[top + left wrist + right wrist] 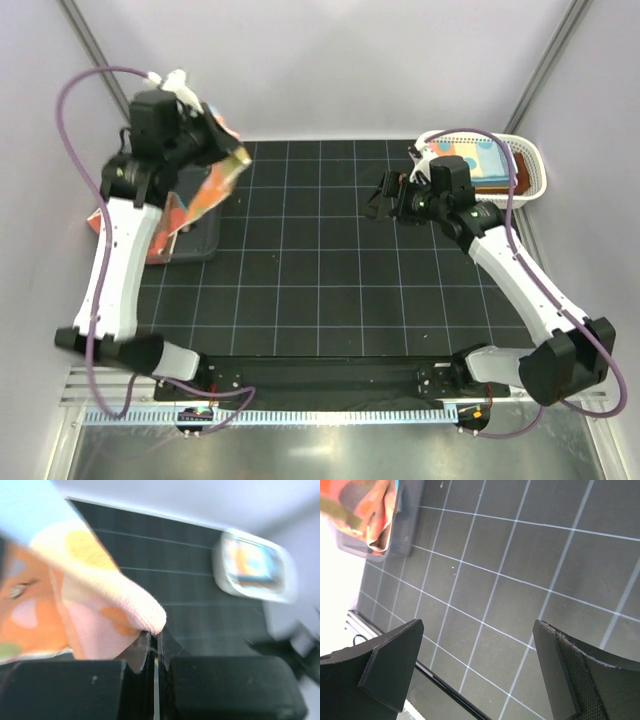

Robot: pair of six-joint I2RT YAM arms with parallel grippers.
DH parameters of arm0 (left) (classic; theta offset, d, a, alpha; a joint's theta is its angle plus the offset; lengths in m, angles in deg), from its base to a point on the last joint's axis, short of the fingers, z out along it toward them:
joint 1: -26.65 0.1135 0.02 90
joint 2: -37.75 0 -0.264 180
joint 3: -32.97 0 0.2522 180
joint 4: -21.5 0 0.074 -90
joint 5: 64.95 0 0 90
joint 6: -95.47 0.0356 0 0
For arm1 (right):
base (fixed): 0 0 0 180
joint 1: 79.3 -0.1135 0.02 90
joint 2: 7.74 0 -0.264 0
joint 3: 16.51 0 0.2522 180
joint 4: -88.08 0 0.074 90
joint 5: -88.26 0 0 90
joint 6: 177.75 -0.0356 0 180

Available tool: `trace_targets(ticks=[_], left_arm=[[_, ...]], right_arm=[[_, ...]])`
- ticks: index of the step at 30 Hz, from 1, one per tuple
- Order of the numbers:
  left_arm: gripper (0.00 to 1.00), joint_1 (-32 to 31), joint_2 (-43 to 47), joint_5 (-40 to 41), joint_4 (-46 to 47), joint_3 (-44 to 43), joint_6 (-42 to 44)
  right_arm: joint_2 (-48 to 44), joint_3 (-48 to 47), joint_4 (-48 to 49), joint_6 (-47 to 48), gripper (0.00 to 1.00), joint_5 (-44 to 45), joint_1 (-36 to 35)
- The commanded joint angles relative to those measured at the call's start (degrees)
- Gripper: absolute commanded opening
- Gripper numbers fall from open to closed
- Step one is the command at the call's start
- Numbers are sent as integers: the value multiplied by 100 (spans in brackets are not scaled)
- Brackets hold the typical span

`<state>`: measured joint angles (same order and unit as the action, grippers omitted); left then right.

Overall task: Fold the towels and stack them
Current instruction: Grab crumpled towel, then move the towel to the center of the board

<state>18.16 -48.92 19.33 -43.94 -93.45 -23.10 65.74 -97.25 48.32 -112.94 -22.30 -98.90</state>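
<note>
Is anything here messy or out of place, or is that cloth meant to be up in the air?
Only that cloth: the orange patterned towel hangs crumpled and unfolded from the left gripper, over the bin at the table's left side. Nothing looks spilled or damaged. The right gripper is open and empty.

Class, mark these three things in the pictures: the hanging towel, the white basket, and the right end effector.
hanging towel (203, 185), top external view, middle of the draped cloth.
white basket (538, 165), top external view, right rim.
right end effector (479, 630), right wrist view, midway between its open fingertips.
</note>
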Motion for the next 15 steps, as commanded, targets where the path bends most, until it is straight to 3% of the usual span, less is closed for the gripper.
trace_targets(ticks=[1,5,8,12,15], left_arm=[[0,-774,395,-1108,595,1371,-420],[0,-2433,906,-836,1596,3335,-780],[2,-3157,819,-527,2072,4528,-1158],[10,-4342,240,-265,2812,5228,-1475],[25,-4626,-296,-281,2821,5219,-1519]], right_arm=[[-499,-219,-545,225,100,446,-36],[-824,-70,-1003,252,100,939,-44],[-1167,325,-1056,85,100,1220,-36],[-1292,905,-934,-30,100,1546,-36],[-1003,950,-775,40,100,1484,-36]])
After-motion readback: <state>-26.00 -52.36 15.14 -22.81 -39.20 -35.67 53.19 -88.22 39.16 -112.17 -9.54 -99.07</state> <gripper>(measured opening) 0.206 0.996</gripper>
